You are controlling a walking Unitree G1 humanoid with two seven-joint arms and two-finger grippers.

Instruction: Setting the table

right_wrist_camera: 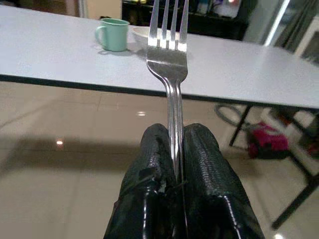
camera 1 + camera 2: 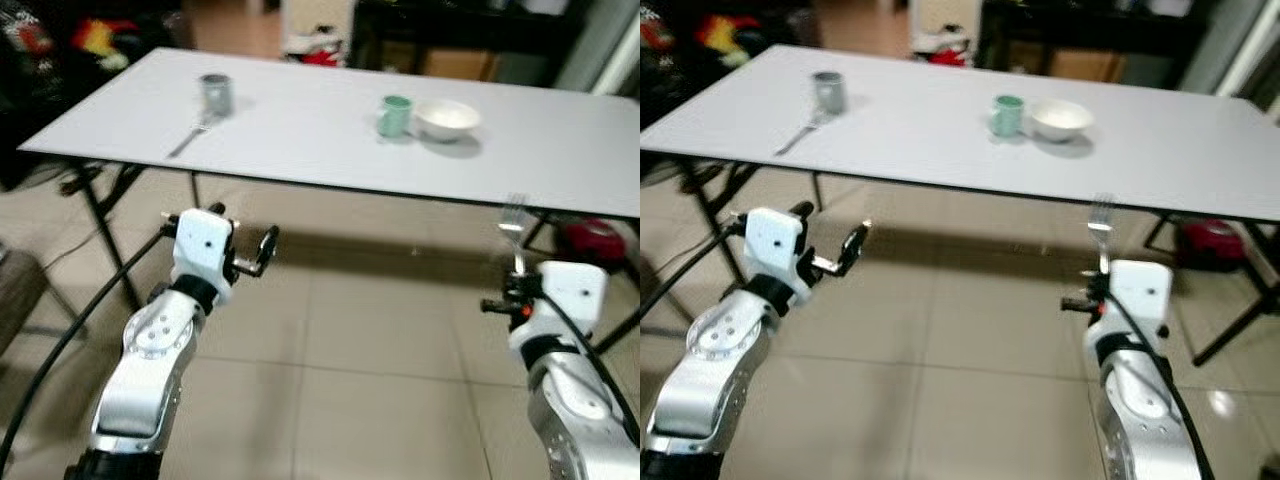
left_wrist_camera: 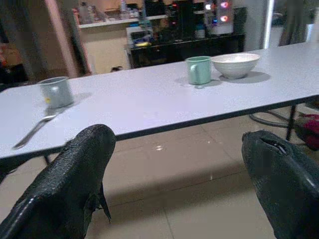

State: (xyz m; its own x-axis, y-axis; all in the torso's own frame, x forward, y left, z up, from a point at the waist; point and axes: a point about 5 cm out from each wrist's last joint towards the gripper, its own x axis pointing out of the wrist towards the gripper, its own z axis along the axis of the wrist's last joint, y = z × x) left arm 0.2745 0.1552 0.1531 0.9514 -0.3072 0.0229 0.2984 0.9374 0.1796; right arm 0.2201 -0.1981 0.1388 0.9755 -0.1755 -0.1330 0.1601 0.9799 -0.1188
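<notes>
A long white table (image 2: 320,140) stands before me. On it sit a green mug (image 2: 395,115) and, right beside it, a white bowl (image 2: 447,119). Toward the far left are a grey cup (image 2: 215,94) and a spoon (image 2: 187,140) lying in front of it. My right gripper (image 1: 175,149) is shut on a silver fork (image 1: 168,55), held about level with its tines forward, in front of the table's near edge (image 2: 515,215) and higher than its top. My left gripper (image 2: 262,250) is open and holds nothing, raised in front of the table's left part, higher than its top. Its black fingers (image 3: 75,169) frame the table in the wrist view.
The floor under the table is beige tile (image 2: 370,330). Black folding legs (image 2: 105,235) stand at the table's left end. A red object (image 2: 592,240) lies on the floor at the right. Dark furniture (image 2: 440,40) and clutter stand behind the table.
</notes>
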